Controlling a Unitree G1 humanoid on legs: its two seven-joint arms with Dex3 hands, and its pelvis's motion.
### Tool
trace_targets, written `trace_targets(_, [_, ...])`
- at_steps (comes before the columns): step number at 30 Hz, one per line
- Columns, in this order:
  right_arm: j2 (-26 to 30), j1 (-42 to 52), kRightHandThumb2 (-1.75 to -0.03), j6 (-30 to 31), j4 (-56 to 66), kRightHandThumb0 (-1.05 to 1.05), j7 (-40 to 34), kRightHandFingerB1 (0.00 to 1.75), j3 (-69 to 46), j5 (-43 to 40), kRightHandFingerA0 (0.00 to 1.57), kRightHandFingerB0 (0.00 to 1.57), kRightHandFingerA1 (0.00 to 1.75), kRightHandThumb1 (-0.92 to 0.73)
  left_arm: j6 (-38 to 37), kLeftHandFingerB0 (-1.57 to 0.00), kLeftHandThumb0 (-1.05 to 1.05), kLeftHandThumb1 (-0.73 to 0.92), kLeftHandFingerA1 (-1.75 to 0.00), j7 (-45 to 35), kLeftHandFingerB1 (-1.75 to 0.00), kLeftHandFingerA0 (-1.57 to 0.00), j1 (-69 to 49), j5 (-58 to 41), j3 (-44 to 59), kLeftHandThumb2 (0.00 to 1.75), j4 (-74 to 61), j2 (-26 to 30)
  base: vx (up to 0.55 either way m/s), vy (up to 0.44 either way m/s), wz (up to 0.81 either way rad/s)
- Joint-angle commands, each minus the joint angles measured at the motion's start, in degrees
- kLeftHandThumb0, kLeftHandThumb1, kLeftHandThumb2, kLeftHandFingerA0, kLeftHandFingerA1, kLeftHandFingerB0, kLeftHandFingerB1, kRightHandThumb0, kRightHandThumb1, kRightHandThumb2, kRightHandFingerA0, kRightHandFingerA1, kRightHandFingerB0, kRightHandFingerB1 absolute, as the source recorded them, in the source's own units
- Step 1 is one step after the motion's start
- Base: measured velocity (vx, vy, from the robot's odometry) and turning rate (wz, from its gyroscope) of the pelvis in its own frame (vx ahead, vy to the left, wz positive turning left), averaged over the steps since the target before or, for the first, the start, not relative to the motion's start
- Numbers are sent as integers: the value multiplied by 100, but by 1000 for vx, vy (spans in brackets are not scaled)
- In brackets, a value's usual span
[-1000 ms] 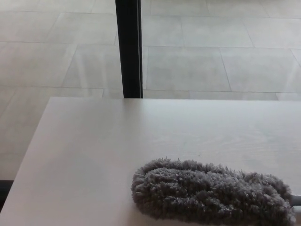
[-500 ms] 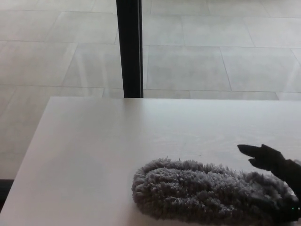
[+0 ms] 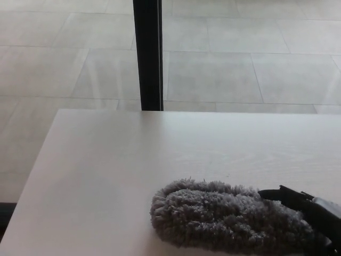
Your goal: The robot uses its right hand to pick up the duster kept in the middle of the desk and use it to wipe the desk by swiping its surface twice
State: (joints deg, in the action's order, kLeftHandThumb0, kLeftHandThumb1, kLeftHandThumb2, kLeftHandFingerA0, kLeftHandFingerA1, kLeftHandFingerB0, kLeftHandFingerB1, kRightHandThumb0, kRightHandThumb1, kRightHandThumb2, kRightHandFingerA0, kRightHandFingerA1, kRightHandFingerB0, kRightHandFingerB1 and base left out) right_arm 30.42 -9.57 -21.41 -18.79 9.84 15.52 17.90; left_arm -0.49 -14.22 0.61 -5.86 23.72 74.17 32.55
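Note:
A grey fluffy duster (image 3: pixel 224 218) lies on the pale desk (image 3: pixel 133 154) near its front edge, its head pointing left. My right hand (image 3: pixel 306 210) comes in from the lower right and rests over the duster's right end. Its black fingers (image 3: pixel 279 194) stretch out flat across the top of the fluff, not closed around anything I can see. The duster's handle is hidden under the hand. My left hand does not show.
The desk's far edge (image 3: pixel 186 111) and left edge border a tiled floor. A black vertical post (image 3: pixel 148 53) stands just behind the desk's far edge, left of centre.
My right hand came in from the lower right, first raised beside the duster, and now lies lower, over the duster's right end. The duster has barely moved.

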Motion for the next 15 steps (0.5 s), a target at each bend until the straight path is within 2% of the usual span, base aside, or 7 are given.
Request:
trace_targets(1, [413, -175, -61, -770, -539, -50, -688, 36, 245, 1124, 15, 29, 55, -68, 115, -35, -63, 86, -61, -36, -45, -41, 15, -37, -36, 65, 34, 140, 0, 0, 0])
trace_targets(4, [380, -221, -61, -1129, -796, -37, -1196, 39, 283, 1303, 27, 41, 66, -72, 35, -34, -64, 86, -60, -117, -44, -40, -47, -25, -65, 66, -10, 157, 0, 0, 0])
trace_targets(7, [212, -290, -68, -1913, -1214, -22, -2270, 70, 303, 1615, 72, 62, 117, -75, 11, -35, -59, 88, -60, -118, -44, -40, -53, -62, -26, 66, 19, 124, 0, 0, 0])
trace_targets(10, [196, -350, -69, -2155, -1336, -23, -2827, 74, 392, 1921, 73, 65, 126, -73, 11, -36, -58, 88, -60, -75, -44, -41, -55, -16, -69, 66, 26, 101, 0, 0, 0])
trace_targets(11, [171, -349, -76, -2168, -1294, -27, -3060, 79, 475, 2111, 63, 72, 131, -72, 49, -38, -55, 89, -61, -28, -45, -42, -40, 29, -110, 66, 32, 105, 0, 0, 0])
trace_targets(13, [171, -371, -80, -2256, -1342, -24, -3238, 80, 523, 2207, 61, 76, 130, -68, 8, -36, -55, 89, -60, -60, -45, -41, -64, 38, -126, 66, 22, 107, 0, 0, 0])
trace_targets(15, [184, -436, -92, -2408, -1461, -19, -4055, 86, 686, 2666, 73, 81, 164, -62, -31, -38, -53, 88, -61, -98, -45, -42, -103, 5, -108, 66, -9, 98, 0, 0, 0])
